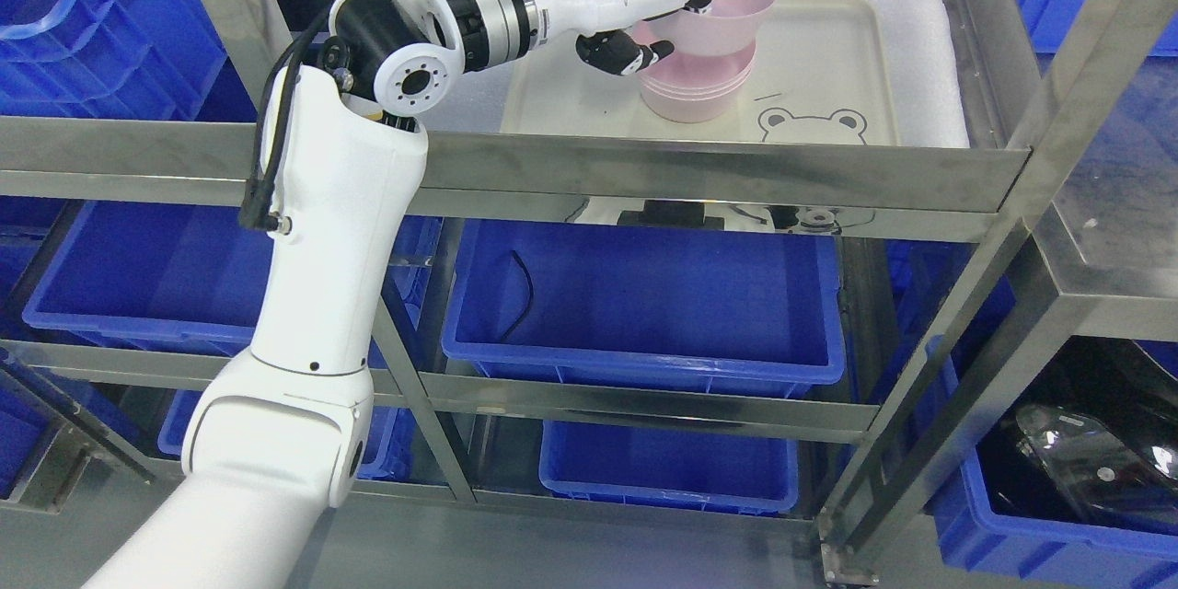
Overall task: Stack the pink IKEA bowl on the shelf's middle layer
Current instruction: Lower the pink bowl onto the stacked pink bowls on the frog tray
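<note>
A: Pink bowl (pixel 722 5) position?
B: Held just above the pink bowl stack (pixel 695 92) on the cream tray (pixel 828 64), on the shelf (pixel 718 175). Sits a bit tilted.
A: Fingers?
B: Left hand (pixel 635 5) closed on its left rim: upper fingers (pixel 695 0) over the rim edge, thumb (pixel 621 51) against the outer wall below.
A: Below?
B: Blue bins (pixel 644 304).

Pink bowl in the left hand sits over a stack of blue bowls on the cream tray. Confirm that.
Not quite. The head view shows the left hand holding the pink bowl over a stack of pink bowls, not blue, on the cream tray.
</note>
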You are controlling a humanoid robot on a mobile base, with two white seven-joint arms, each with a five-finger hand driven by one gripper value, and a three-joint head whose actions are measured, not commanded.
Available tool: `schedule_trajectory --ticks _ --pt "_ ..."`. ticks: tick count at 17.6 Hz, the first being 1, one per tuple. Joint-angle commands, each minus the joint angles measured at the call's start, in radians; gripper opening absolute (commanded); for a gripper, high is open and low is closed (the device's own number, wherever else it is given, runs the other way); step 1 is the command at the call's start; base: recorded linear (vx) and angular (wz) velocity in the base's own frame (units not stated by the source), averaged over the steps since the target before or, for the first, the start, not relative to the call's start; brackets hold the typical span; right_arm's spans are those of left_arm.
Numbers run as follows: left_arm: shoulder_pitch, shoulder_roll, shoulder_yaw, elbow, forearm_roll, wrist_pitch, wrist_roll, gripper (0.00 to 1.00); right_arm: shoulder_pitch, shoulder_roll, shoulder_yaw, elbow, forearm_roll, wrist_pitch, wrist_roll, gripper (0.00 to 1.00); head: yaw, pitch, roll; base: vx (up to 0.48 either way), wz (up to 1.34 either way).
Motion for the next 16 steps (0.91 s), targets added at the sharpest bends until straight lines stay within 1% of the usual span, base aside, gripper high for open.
schedule_trajectory --ticks 1,13,16 --pt "-0.011 -0.015 -0.060 0.080 -0.049 0.003 -0.007 0.04 0.023 -0.017 0.000 -0.017 0.000 0.001 0.000 1.00 0.0000 0.000 0.000 0.000 0.00" --pt "-0.009 -0.008 -0.045 0.103 -0.063 0.004 -0.012 0.05 0.023 -0.017 0.000 -0.017 0.000 0.001 0.000 1.00 0.0000 0.000 0.000 0.000 0.00" --pt "-0.014 -0.006 -0.014 0.102 -0.062 0.004 -0.032 0.05 0.023 -0.017 0.000 -0.017 0.000 0.001 0.000 1.00 0.0000 0.000 0.000 0.000 0.00"
